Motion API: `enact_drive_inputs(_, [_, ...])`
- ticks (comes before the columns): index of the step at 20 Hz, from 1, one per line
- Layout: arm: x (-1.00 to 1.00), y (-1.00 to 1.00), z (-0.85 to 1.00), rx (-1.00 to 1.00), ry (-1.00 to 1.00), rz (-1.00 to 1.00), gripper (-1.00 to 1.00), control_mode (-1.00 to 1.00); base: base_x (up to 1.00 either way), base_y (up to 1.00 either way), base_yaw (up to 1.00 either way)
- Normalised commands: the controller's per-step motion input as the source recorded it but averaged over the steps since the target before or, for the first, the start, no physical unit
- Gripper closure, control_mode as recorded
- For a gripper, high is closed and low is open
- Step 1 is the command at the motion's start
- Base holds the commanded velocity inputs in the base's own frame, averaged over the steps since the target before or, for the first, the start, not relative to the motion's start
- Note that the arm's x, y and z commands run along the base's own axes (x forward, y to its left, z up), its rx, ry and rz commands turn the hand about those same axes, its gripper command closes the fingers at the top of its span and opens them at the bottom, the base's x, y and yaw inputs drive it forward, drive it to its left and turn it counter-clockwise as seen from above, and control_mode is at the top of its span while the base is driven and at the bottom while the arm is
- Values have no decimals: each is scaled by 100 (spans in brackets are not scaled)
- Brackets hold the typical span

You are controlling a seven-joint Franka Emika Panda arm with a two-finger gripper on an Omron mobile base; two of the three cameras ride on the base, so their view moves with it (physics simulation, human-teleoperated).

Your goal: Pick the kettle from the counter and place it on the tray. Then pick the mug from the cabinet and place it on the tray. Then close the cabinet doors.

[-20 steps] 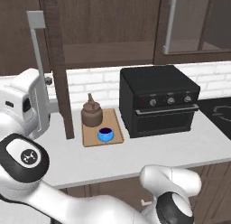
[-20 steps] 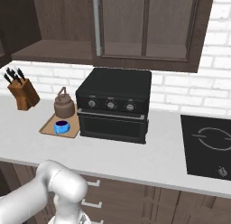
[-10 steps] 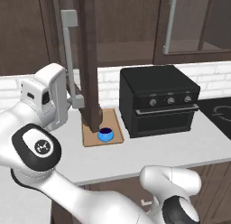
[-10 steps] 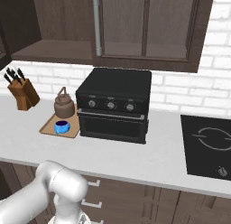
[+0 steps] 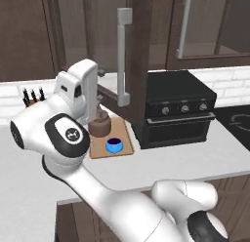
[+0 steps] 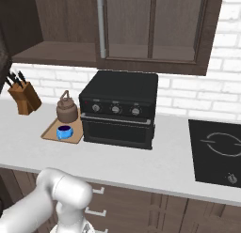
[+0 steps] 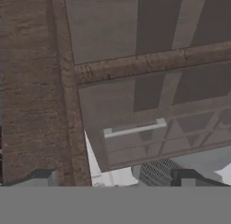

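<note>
Kettle (image 6: 67,109) and mug (image 6: 63,132) on tray (image 6: 49,133); fingers (image 7: 45,177) spread wide, holding nothing.

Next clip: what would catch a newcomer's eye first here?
Probably the white arm filling the foreground of the left base view, reaching up beside a cabinet door that stands partly swung, its grey handle facing the camera. Next, the blue mug and brown kettle together on the tray, left of the black oven.

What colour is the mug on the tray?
Bright blue with a dark inside; the mug on the light-wood tray shows best in the left base view.
</note>
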Motion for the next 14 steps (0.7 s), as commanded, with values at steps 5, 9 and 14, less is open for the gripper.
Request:
enact_drive_inputs(5, [50, -63, 0, 1, 0, -4, -100, -100, 0, 0, 0])
enact_drive_inputs(9, [44, -78, 2, 8, 0, -6, -100, -100, 0, 0, 0])
enact_drive_inputs(14, [45, -75, 6, 13, 0, -7, -100, -100, 0, 0, 0])
